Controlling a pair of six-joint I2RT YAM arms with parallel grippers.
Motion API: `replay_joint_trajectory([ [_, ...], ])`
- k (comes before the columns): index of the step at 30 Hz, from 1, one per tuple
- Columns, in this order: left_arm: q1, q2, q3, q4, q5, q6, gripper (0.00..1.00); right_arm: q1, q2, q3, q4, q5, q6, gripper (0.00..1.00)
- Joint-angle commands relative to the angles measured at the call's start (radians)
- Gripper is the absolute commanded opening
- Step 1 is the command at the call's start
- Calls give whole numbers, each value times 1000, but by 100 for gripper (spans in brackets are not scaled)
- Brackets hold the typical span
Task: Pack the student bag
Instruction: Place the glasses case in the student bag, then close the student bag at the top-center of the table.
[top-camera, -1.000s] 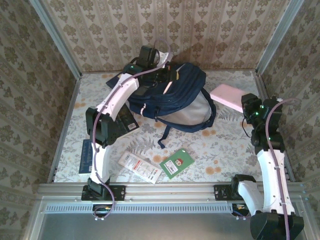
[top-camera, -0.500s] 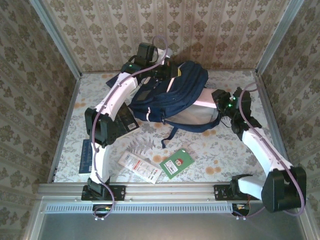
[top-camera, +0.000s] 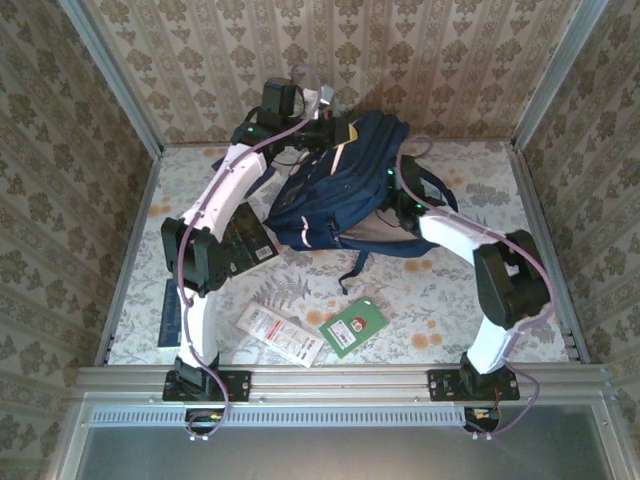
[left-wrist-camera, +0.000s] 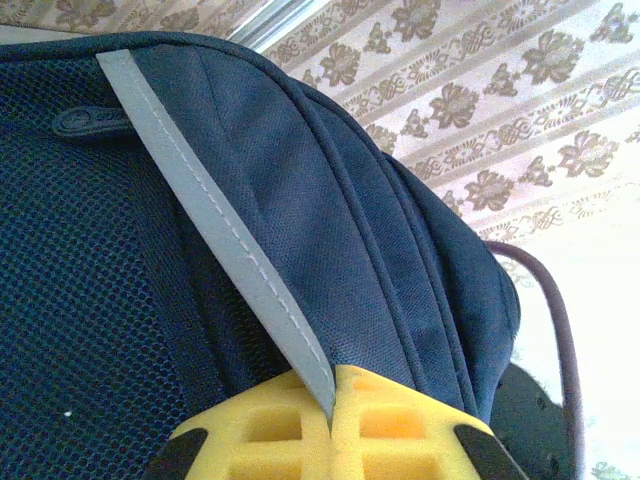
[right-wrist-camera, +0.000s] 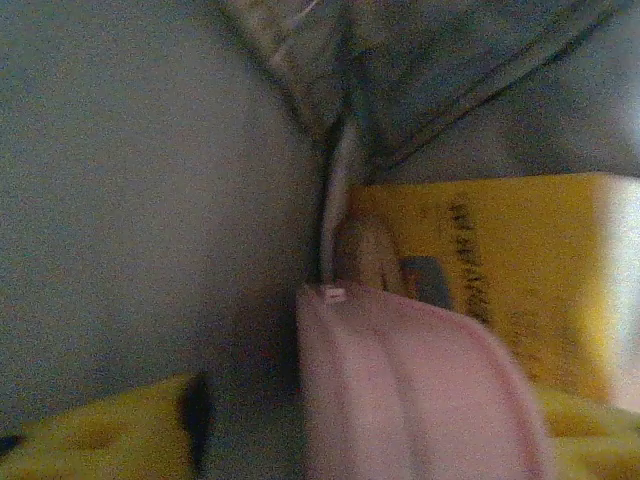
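- Top external view: the student bag (top-camera: 340, 190) sits at the far middle of the bench (top-camera: 450, 300), its top end lifted toward the back wall and its opening facing the right edge.
- Left gripper (top-camera: 335, 132) is at the bag's raised top. In the left wrist view its yellow fingers (left-wrist-camera: 260, 435) are pressed together on the pale stripe trim (left-wrist-camera: 215, 235), pinching it with no gap.
- Right arm (top-camera: 455, 235) reaches from the near right corner into the bag's opening.
- Right wrist view: the right gripper (right-wrist-camera: 340, 440) is inside the bag, against grey lining (right-wrist-camera: 130, 200). A pink case (right-wrist-camera: 420, 390) is between its yellow fingers (right-wrist-camera: 90, 440), which are opening to let the case go.
- Just beyond the case, a yellow book (right-wrist-camera: 520, 260) lies in the bag.
- Near the front edge, left of middle, a green card (top-camera: 354, 326) and a white packet (top-camera: 279, 333) lie just beside each other.
- A dark book (top-camera: 252, 240) lies under the left arm, and a blue book (top-camera: 172, 312) lies by the left edge.
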Motion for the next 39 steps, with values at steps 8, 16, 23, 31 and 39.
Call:
replay_joint_trajectory([
  [8, 61, -130, -33, 238, 84, -67, 0, -13, -133, 8, -277, 153, -192, 98],
  [16, 53, -113, -33, 155, 43, 11, 0, -37, -358, -61, -429, 204, -341, 98],
  [23, -24, -35, -25, 6, -95, 142, 0, -36, -625, -218, -582, 298, -327, 94],
  [31, -145, 175, 91, -142, -232, 244, 14, -37, -949, -427, -736, 431, -326, 92],
  [39, -177, -29, -143, -61, -326, 256, 55, -23, -1102, -475, -841, 304, -426, 88],
])
